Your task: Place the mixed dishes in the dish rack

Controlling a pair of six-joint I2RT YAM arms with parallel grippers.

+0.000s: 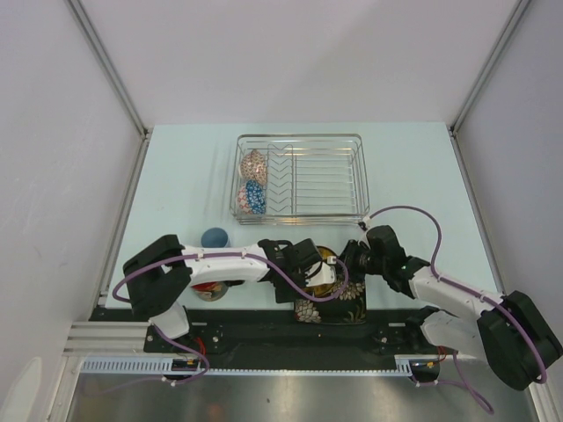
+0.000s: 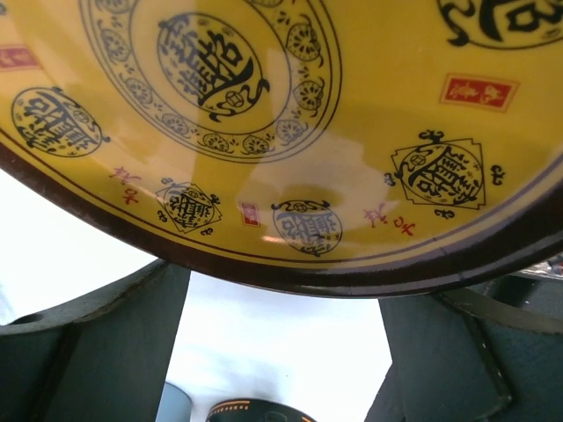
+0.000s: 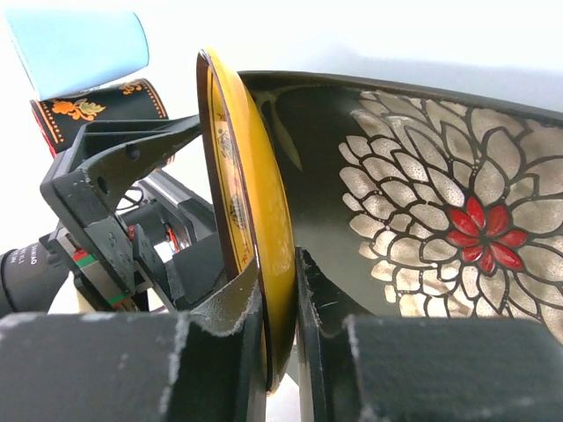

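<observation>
The dishes are partly loaded: the red bowl (image 1: pixel 253 164) and blue bowl (image 1: pixel 254 197) are stood in the rack (image 1: pixel 299 136), while the cup (image 1: pixel 215 236), mug (image 3: pixel 97 110) and dark plate (image 3: pixel 422 202) are left on the table (image 1: pixel 176 176), and the yellow plate (image 3: pixel 268 220) is clamped at its rim by the right gripper (image 3: pixel 280 268), with the left gripper (image 2: pixel 281 343) spread open beside it.

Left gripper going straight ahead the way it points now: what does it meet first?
The yellow plate, which the right gripper pinches by its rim. Its face fills the left wrist view right beyond the open left gripper; exact depth is unclear.
</observation>
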